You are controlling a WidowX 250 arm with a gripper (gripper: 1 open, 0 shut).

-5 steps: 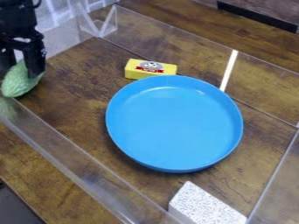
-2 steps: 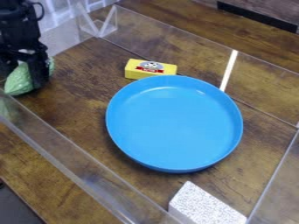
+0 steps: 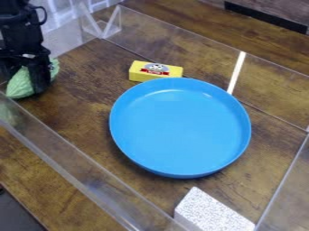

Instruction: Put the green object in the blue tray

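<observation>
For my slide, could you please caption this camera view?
Gripper shut on the green object, left of the empty blue tray.

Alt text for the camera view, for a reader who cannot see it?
At far left, a black pincer pointing down is shut on a green vegetable on a wooden table. A large empty blue tray sits mid-table, a small yellow block behind it.
</observation>
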